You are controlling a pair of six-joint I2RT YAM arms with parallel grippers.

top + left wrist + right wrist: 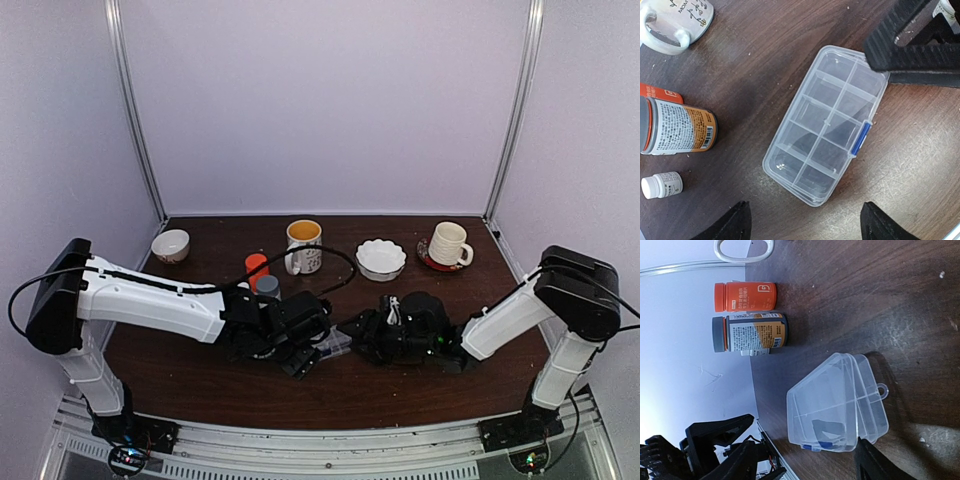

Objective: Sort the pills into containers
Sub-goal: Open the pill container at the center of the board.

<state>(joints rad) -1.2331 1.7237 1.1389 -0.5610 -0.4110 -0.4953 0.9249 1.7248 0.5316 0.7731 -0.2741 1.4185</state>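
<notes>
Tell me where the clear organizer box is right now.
Left wrist view: the organizer box lies flat mid-frame on the table, right of the grey-capped bottle and small white bottle.

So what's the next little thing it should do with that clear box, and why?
Probably reach for the blue latch and pop the organizer box open. Its lid looks shut over empty compartments, and both the left fingers and the right fingers hang open near it, holding nothing.
</notes>
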